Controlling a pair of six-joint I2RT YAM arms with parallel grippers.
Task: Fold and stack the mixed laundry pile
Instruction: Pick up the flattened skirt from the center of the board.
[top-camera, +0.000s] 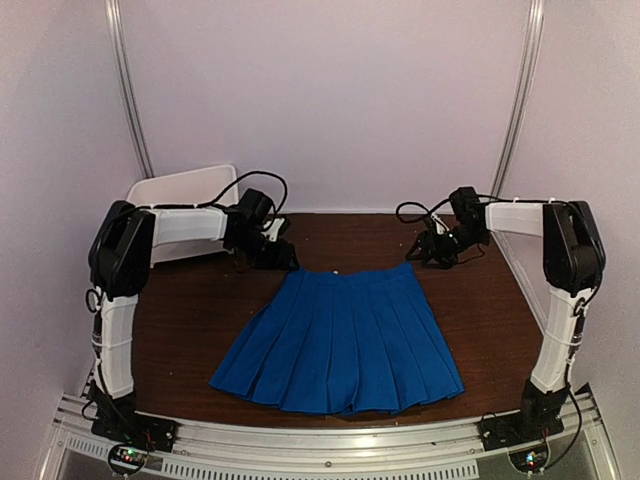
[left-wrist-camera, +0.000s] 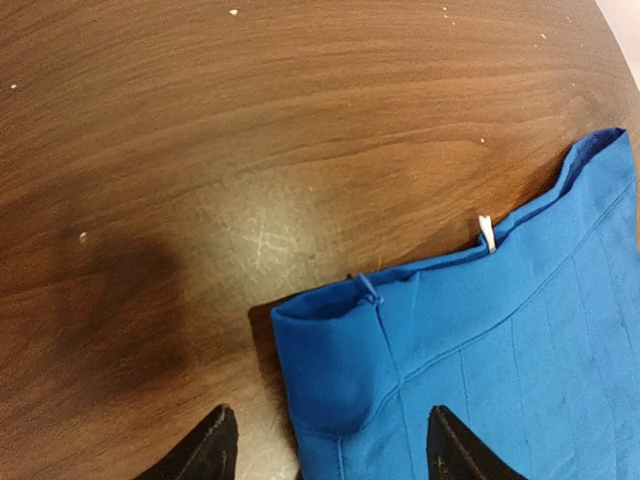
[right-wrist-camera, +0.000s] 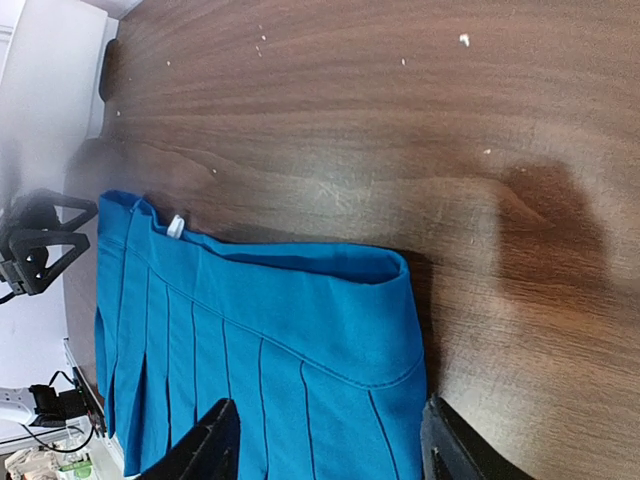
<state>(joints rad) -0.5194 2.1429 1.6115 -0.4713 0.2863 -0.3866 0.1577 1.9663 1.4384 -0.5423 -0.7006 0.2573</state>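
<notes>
**A:** What is on the desk (top-camera: 190, 310)?

**B:** One garment: a royal-blue pleated skirt (top-camera: 345, 340). It lies flat in the middle of the dark wooden top, with its waistband toward the far side and its wider hem toward the near edge. One small white tag (left-wrist-camera: 486, 232) sticks up from the waistband.

**A:** And the robot?

**B:** There are two arms, one at each side, both bent inward toward the far end of the skirt. The left gripper (left-wrist-camera: 330, 415) hangs over the left corner of the waistband. Its two fingers (left-wrist-camera: 215, 445) are spread apart, with the folded corner of cloth showing between them, and they are not pinching it. The right gripper (right-wrist-camera: 328, 405) is over the right corner of the waistband, its two fingers likewise spread wide with cloth between them and nothing clamped.

**A:** Anything else there?

**B:** One white bin (top-camera: 180, 190) sits at the far left corner, behind the left arm and well apart from the skirt.
</notes>
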